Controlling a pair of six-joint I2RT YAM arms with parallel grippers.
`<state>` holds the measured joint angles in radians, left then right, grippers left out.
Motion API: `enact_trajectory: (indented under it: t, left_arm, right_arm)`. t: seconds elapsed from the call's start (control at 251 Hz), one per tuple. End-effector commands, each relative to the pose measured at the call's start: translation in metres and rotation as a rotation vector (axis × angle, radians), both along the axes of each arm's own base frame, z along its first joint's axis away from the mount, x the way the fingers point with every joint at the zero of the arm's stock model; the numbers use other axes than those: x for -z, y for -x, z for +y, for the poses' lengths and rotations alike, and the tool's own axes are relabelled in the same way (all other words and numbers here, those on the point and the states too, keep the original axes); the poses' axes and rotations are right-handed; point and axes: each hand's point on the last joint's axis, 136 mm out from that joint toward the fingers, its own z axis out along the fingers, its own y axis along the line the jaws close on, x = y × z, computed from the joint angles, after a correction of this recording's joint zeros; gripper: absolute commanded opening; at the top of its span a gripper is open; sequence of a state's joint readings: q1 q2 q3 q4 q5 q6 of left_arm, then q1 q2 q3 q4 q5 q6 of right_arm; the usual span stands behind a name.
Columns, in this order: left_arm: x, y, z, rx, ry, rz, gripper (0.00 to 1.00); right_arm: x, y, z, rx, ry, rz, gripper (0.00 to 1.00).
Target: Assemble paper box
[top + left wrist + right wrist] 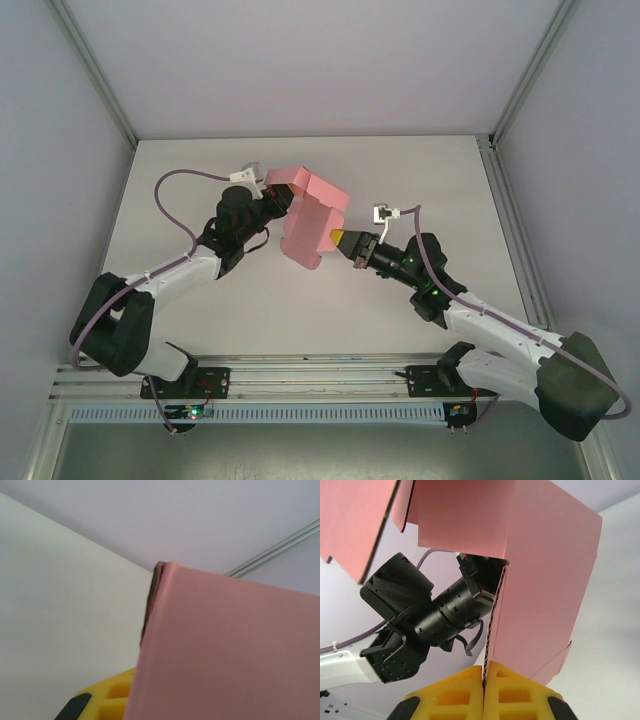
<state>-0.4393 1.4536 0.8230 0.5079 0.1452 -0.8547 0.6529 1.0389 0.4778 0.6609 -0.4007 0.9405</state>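
While the half-folded pink paper box (310, 215) hung above the table (200, 180) between both arms, the right claw (484, 674) was pinched shut on one panel's edge, likely bracing it for folding, and the left claw (280, 200) met the far flap, its grip hidden and impossible to tell.

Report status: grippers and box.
Right gripper shut on paper box edge. Left gripper at opposite side, grip hidden, can't tell if holding. Box partly folded, between arms.
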Motion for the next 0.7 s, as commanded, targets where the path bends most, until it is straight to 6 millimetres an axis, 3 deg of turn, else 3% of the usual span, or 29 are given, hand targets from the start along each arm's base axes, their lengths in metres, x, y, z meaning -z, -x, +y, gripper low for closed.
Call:
enact_trajectory:
  t: [0.0, 0.136, 0.239, 0.343, 0.411, 0.479, 0.523, 0.587, 0.694]
  left_arm:
    - [0.017, -0.027, 0.042, -0.251, -0.041, 0.092, 0.00]
    - [0.019, -0.024, 0.048, -0.279, -0.060, 0.154, 0.00]
    - [0.000, -0.017, 0.040, -0.214, -0.064, 0.084, 0.00]
    - [-0.024, -0.005, 0.025, -0.078, -0.092, -0.089, 0.00]
    - [-0.026, 0.009, 0.019, -0.003, -0.143, -0.155, 0.00]
    - [-0.015, 0.018, 0.022, 0.024, -0.240, -0.142, 0.00]
    - [0.004, 0.022, 0.034, -0.002, -0.317, -0.067, 0.00]
    - [0.022, 0.030, 0.044, -0.007, -0.414, -0.030, 0.00]
    - [0.038, 0.045, 0.044, 0.046, -0.450, -0.043, 0.00]
  right_arm:
    - [-0.033, 0.042, 0.025, -0.229, -0.037, -0.122, 0.00]
    - [-0.028, 0.038, 0.025, -0.209, -0.016, -0.117, 0.00]
    - [-0.022, 0.034, 0.024, -0.187, 0.015, -0.095, 0.00]
    - [-0.015, 0.023, 0.012, -0.117, 0.077, -0.075, 0.25]
    - [-0.011, 0.011, -0.008, -0.021, 0.144, -0.065, 0.32]
    - [-0.008, 0.000, -0.040, 0.124, 0.215, -0.052, 0.53]
    - [-0.006, -0.002, -0.058, 0.197, 0.250, -0.052, 0.57]
    - [-0.008, 0.002, -0.085, 0.287, 0.314, -0.085, 0.71]
    - [-0.015, 0.007, -0.126, 0.441, 0.405, -0.144, 0.75]
